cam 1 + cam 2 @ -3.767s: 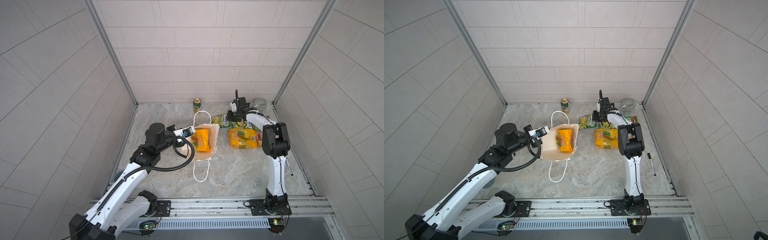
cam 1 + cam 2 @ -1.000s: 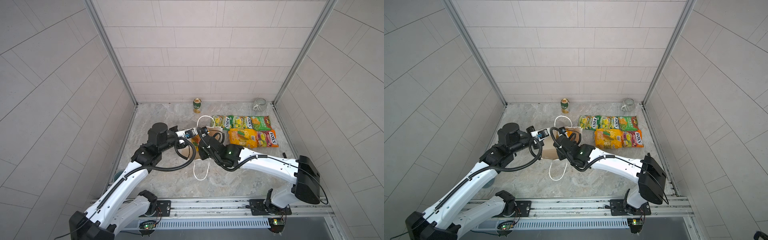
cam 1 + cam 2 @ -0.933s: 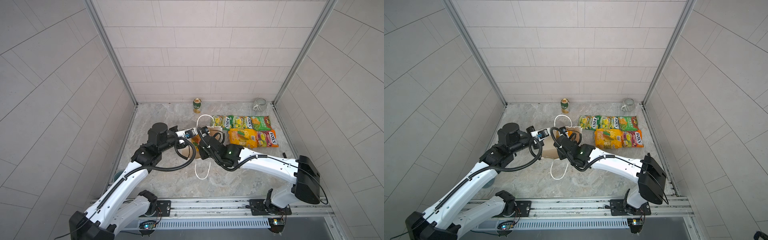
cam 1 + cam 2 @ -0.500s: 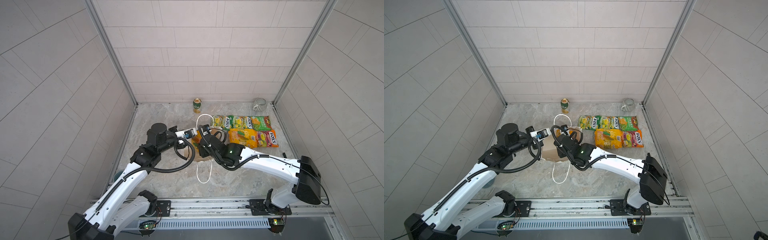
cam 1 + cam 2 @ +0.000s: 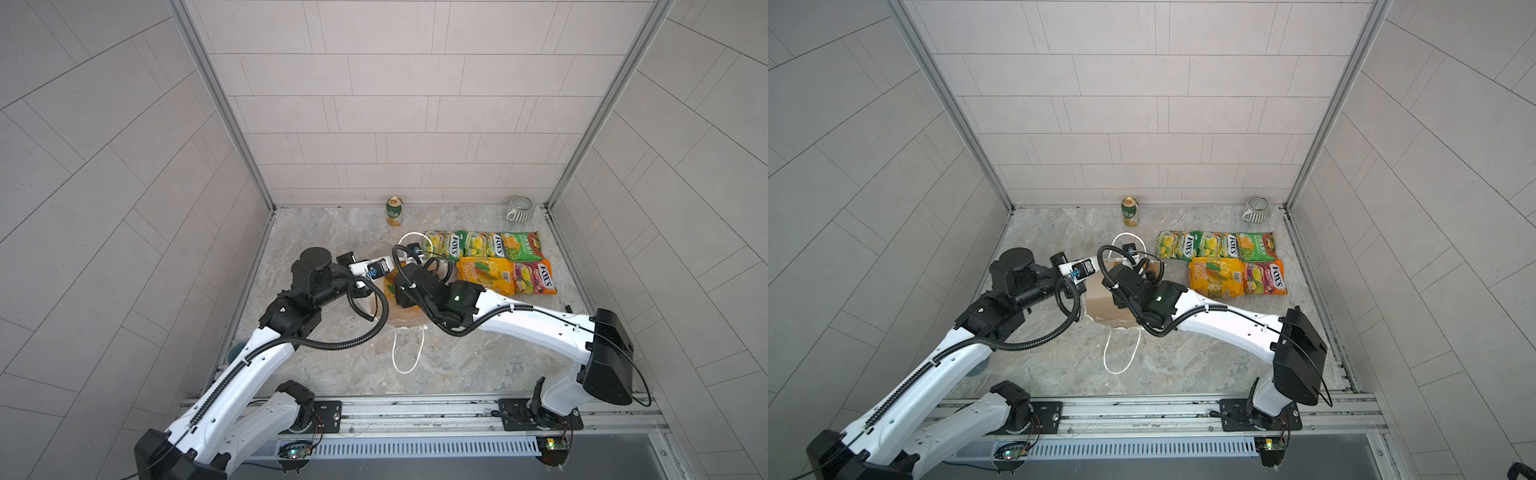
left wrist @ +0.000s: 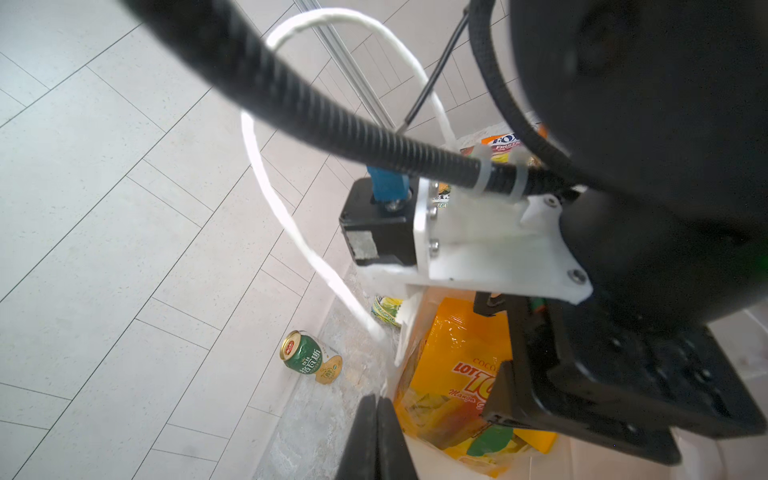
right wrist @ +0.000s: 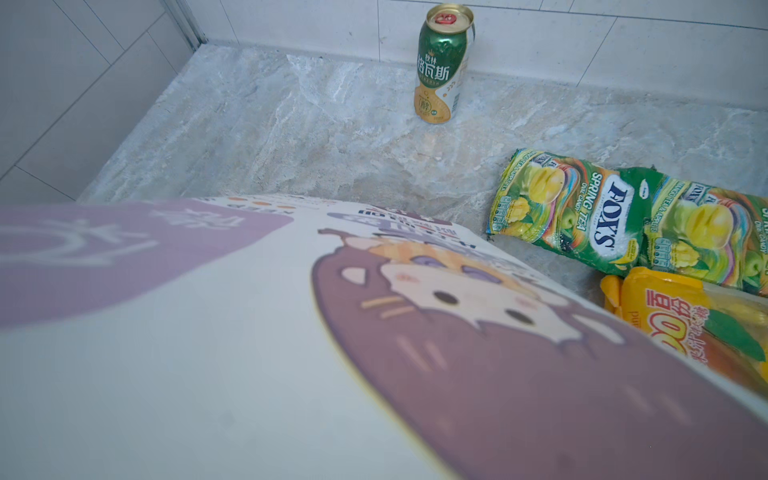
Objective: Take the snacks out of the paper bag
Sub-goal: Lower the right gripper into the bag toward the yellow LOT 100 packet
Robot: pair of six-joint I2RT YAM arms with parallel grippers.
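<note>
- The paper bag [image 5: 1100, 306] sits with its mouth gaping up toward both top views, so its brown inside wall shows.
- The left claw [image 6: 376, 419] is clenched on the bag's rim, on the side of the bag away from the loose packets. Its fingers are pressed flat together.
- The right claw [image 6: 496, 345] reaches down into the bag's mouth. It is released, with its two black fingers standing apart.
- One yellow-orange packet [image 6: 449, 365] lies inside the bag against the inner wall, just past the right claw's spread fingers. Nothing is pinched between them, and I cannot tell whether they touch the packet.
- Outside the bag, near its other side, three green packets [image 5: 480, 244] lie flat in a touching row.
- A yellow-orange packet [image 5: 484, 276] lies close to the bag, with an orange-red packet [image 5: 534, 279] touching its far edge.
- A drink can [image 5: 394, 210] stands upright beyond the bag.
</note>
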